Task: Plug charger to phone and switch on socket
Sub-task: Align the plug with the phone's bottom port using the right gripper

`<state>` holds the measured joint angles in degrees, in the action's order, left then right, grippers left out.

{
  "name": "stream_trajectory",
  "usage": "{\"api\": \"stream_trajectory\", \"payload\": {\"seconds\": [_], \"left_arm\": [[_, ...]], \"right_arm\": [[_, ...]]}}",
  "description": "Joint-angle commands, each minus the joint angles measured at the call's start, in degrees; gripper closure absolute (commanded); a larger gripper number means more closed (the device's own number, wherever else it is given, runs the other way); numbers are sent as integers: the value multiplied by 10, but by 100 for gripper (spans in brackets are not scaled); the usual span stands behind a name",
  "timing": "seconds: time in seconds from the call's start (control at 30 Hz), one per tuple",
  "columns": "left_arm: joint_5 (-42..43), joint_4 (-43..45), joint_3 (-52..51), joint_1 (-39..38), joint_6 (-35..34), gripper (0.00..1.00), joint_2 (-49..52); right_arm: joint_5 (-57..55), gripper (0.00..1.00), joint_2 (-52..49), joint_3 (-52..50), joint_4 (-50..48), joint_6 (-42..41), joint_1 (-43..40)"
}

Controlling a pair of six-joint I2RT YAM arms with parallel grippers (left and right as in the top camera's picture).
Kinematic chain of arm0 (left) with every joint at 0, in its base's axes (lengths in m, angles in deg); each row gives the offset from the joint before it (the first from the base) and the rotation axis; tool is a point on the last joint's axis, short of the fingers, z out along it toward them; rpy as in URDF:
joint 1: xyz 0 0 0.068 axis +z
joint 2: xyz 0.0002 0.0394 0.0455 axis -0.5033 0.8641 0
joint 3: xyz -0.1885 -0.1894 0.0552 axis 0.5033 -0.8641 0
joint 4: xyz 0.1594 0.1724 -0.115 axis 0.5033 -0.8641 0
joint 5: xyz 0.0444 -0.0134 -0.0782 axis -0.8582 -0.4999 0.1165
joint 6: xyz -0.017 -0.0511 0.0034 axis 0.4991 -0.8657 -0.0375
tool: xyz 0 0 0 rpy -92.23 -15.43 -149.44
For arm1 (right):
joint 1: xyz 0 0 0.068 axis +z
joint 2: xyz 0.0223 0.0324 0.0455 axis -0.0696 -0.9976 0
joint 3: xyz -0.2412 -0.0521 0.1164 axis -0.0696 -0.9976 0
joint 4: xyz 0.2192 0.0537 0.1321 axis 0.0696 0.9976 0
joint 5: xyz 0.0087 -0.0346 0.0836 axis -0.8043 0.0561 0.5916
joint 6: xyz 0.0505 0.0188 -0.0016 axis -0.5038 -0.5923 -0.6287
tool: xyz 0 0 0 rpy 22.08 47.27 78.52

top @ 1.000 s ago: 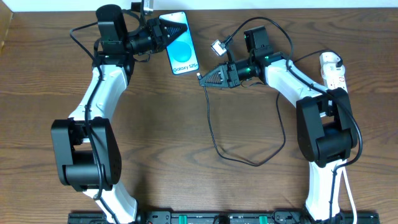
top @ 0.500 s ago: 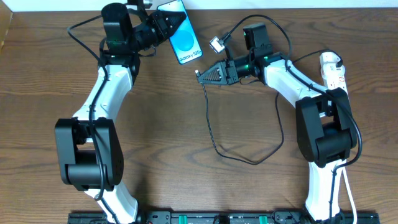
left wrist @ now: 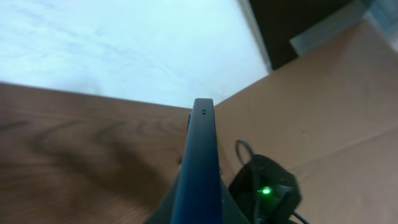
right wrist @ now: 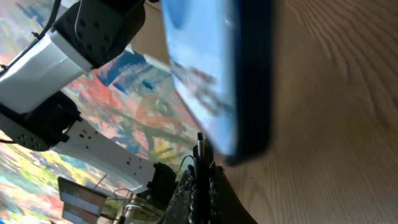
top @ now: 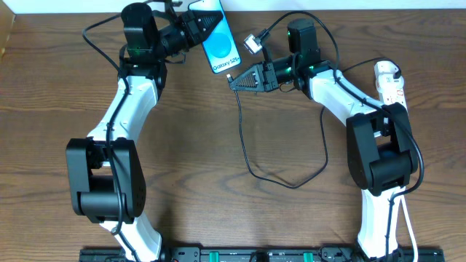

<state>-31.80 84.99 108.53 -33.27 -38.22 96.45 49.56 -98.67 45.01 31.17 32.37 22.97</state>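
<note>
The left hand (top: 207, 23) is clamped on the slim black-edged phone (top: 222, 45) with the bright blue screen. It holds the phone by its top end at the far side of the brown wooden bench (top: 218, 211), at about 12 o'clock in the view from above. The left wrist view shows the phone's thin dark edge between the fingers.

The right hand (top: 237, 80) is pinched tight on the charger (top: 244, 138), a long thin black cable, right behind its small black connector tip (top: 230, 77). The rest of the cable hangs down in a big loop on the bench toward 6 o'clock. The tip sits just beside the bottom end of the phone, on its 6 o'clock side. In the right wrist view the tip points up at the phone's bottom edge, very close. I cannot tell if it touches, and it does not look pushed in.

The small white socket (top: 389, 81) with red marks lies well apart, at about 3 o'clock, next to the right arm. No hand is near it.

So both things are picked up and lined up, I think. Left to do: push the tip into the phone, then press the switch on the socket.
</note>
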Motion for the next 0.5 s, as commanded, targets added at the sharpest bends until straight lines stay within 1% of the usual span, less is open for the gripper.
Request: {"api": "stream_trajectory", "payload": {"seconds": [0.0, 0.2, 0.33, 0.47], "left_arm": [[34, 35, 4, 2, -42, 93, -13], [36, 93, 4, 4, -97, 93, -13], [37, 123, 4, 16, -133, 93, -13], [49, 138, 4, 31, -149, 93, -13]], "right_arm": [[12, 99, -5, 7, -2, -15, 6], [12, 99, -5, 7, -25, -17, 6], [12, 99, -5, 7, -78, -57, 6], [12, 99, -5, 7, -147, -105, 6]]}}
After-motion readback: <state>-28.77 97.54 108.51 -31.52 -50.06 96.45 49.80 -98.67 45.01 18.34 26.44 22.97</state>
